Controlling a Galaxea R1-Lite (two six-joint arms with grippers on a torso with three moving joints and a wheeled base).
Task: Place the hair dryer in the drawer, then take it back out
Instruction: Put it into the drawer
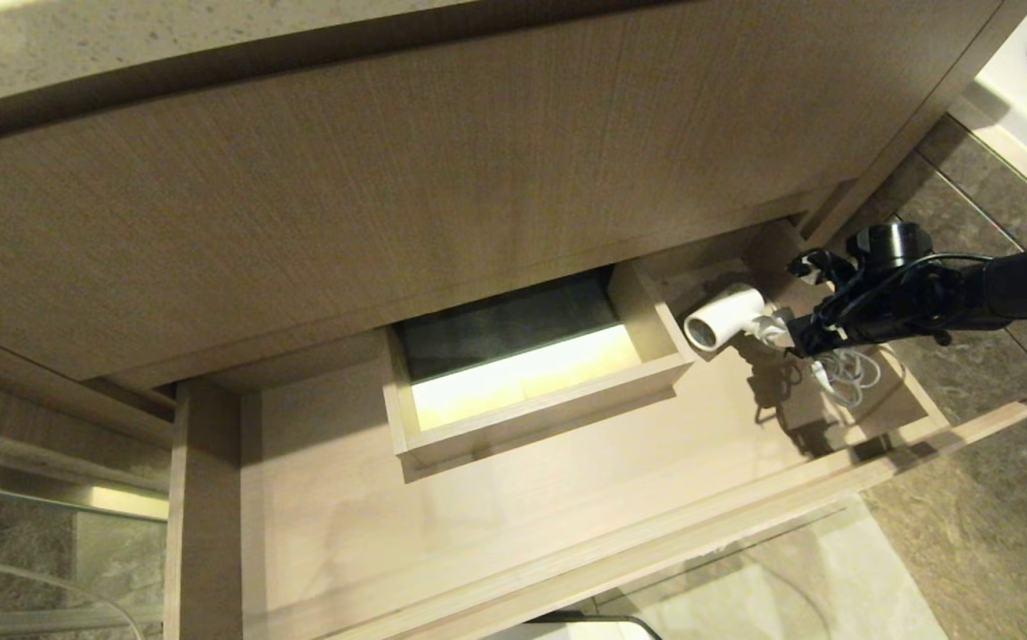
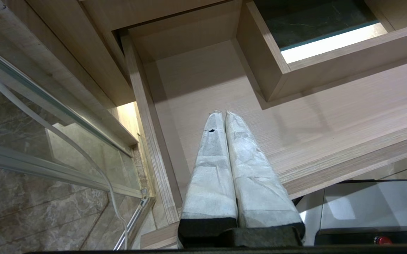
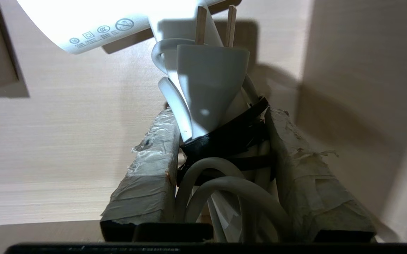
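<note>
On my right wrist feed, small grey certification marks line the hair dryer (image 3: pixel 94 21) barrel, too tiny to read. My right gripper (image 1: pixel 789 333) is clenched on the hair dryer's cord-wrapped handle, plug (image 3: pixel 208 81) prongs pointing away from the wrist. The smooth white barrel hangs over the wood-grain drawer (image 1: pixel 513 498), beside its boxed cut-out (image 1: pixel 535 373), mouth facing that box. My left gripper (image 2: pixel 224 116), taped fingers pressed together, hovers over the drawer's opposite end.

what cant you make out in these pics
- Hair dryer handle: head view, hidden behind the right end effector; right wrist view, behind the plug and cord.
- Dryer printed marks: right wrist view, too small.
- Drawer front's outer side: faces away in every view.
- Left end effector: outside head view.
</note>
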